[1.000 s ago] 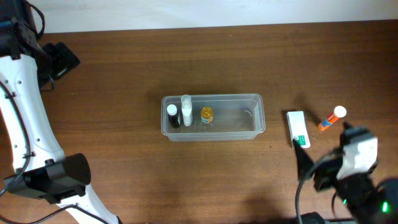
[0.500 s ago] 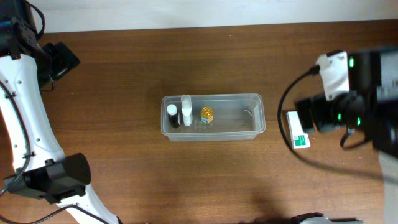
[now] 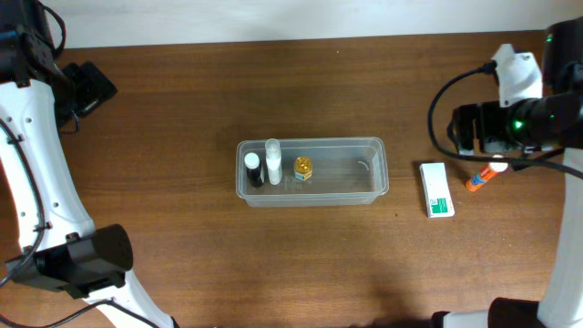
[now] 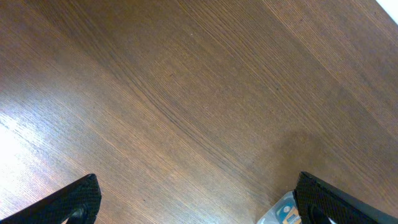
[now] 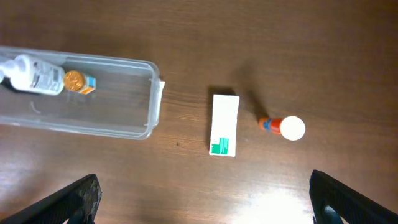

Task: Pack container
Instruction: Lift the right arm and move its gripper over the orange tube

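The clear plastic container (image 3: 381, 179) lies in the middle of the table. It holds a dark bottle with a white cap (image 3: 252, 169), a white bottle (image 3: 272, 160) and a small yellow-capped bottle (image 3: 302, 167). The right wrist view shows the container's right end (image 5: 151, 102), the white bottle (image 5: 32, 74) and the yellow cap (image 5: 74, 79). My right gripper (image 5: 204, 200) is open, empty and high above the table, right of the container. My left gripper (image 4: 198, 200) is open and empty at the far left (image 3: 88, 87). A container corner (image 4: 281, 213) shows at its right finger.
A white-and-green carton (image 3: 437, 189) lies right of the container and also shows in the right wrist view (image 5: 224, 124). An orange glue stick with a white cap (image 3: 485, 175) lies beyond it, partly under my right arm (image 3: 510, 118); it shows in the right wrist view (image 5: 283, 127).
My right arm has swung from the front right corner up to the far right, over the glue stick. The left arm and all the objects have not moved.
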{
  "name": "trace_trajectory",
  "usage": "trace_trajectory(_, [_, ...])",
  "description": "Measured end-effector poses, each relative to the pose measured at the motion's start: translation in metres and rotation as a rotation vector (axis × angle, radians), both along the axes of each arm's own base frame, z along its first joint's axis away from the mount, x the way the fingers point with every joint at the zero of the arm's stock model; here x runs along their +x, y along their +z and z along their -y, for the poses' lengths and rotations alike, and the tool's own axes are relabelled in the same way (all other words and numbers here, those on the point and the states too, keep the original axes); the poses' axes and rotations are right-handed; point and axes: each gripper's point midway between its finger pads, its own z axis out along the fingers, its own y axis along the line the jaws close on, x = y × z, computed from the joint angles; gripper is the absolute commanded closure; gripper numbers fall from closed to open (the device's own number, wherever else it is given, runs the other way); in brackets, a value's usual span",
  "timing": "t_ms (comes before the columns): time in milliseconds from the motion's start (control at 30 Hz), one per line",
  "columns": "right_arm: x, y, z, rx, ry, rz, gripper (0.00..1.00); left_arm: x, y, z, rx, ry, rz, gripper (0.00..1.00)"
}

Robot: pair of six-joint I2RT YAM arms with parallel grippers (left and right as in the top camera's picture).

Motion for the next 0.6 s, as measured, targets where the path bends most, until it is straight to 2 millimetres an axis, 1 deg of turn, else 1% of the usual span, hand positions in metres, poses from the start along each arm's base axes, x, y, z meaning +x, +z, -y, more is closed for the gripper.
trace_trajectory(100, [-0.002, 0.0, 0.012, 0.008, -0.052, -0.003, 0.02, 0.0, 0.0, 0.0, 0.0, 0.0, 0.0, 0.0])
trace_trajectory(267, [-0.002, -0.001, 0.025, 0.018, -0.115, -0.004, 0.02, 0.0, 0.0, 0.0, 0.0, 0.0, 0.0, 0.0])
trace_trajectory(367, [0.001, -0.005, 0.038, 0.03, -0.172, -0.019, 0.02, 0.0, 0.0, 0.0, 0.0, 0.0, 0.0, 0.0])
trace_trajectory(467, [0.008, -0.019, 0.054, 0.043, -0.227, -0.068, 0.02, 0.0, 0.0, 0.0, 0.0, 0.0, 0.0, 0.0])
trace_trajectory(600, [0.021, -0.05, 0.072, 0.072, -0.284, -0.167, 0.02, 0.0, 0.0, 0.0, 0.0, 0.0, 0.0, 0.0])
